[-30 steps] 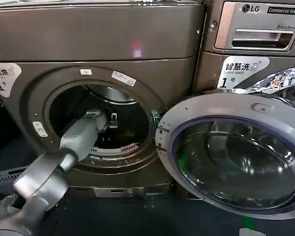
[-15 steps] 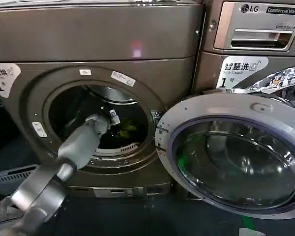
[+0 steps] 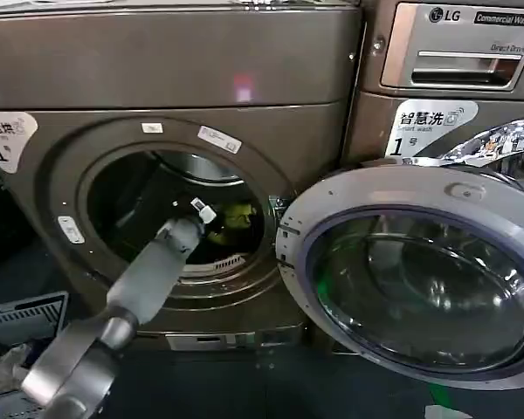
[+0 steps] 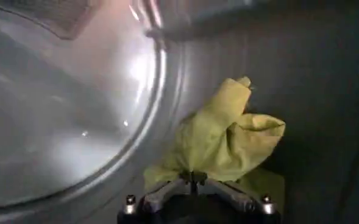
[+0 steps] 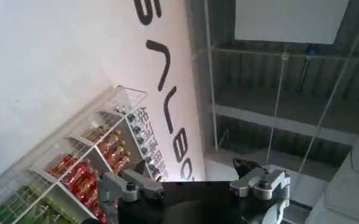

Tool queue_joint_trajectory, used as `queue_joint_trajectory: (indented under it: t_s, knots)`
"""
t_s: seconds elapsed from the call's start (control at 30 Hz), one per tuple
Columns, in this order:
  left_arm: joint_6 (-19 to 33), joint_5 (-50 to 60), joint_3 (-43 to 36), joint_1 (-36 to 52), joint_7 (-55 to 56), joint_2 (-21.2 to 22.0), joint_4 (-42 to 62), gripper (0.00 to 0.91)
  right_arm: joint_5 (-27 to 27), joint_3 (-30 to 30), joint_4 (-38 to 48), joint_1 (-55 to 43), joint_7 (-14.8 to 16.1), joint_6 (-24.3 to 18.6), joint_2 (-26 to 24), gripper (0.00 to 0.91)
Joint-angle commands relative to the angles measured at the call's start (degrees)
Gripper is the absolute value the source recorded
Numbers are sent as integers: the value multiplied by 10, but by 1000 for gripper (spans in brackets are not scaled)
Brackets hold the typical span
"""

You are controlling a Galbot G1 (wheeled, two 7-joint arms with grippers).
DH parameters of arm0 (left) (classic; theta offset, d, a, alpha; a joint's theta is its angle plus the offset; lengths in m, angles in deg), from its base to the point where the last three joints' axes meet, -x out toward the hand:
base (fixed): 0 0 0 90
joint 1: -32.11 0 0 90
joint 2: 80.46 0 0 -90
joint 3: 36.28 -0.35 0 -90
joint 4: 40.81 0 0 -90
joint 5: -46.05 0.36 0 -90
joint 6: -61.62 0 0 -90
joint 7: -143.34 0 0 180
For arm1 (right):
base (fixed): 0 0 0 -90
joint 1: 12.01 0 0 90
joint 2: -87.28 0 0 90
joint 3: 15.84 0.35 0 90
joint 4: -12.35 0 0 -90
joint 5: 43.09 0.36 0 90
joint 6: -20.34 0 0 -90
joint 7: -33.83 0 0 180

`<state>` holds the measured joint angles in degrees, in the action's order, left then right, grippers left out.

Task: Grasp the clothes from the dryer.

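Yellow-green clothes (image 4: 228, 137) pinched in closed left end effector (image 4: 193, 178).

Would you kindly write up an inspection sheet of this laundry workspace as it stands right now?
Surface: dark floor below the machines.
Job's things: dryer with its glass door swung open; yellow-green clothes inside the drum, lifted off the drum floor.
Clutter: grey slatted crate at the lower left.
Grippers: left gripper inside the drum, shut on the clothes; right gripper pointing up at ceiling and shelves, open, holding nothing.
Cables: nothing seen.
Surroundings: LG washer to the right of the dryer.
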<state>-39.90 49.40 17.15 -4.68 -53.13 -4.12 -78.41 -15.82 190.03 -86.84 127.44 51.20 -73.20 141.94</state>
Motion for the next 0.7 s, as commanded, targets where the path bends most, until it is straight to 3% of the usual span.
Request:
queue_joint_trajectory:
  t_s: [0.03,0.43,0.7]
  knots:
    - [23,-200,68,-49,129,1,-99,0,0,-1,0,-1,1,-2,-1,907]
    - [133,-230,142,-91,255,22,-147,0,3,-5,1,-1,0,-10,-3,907]
    - [161,-212,182,-168,331,33,-232,0,28,-16,-23,1,-13,15,7,907]
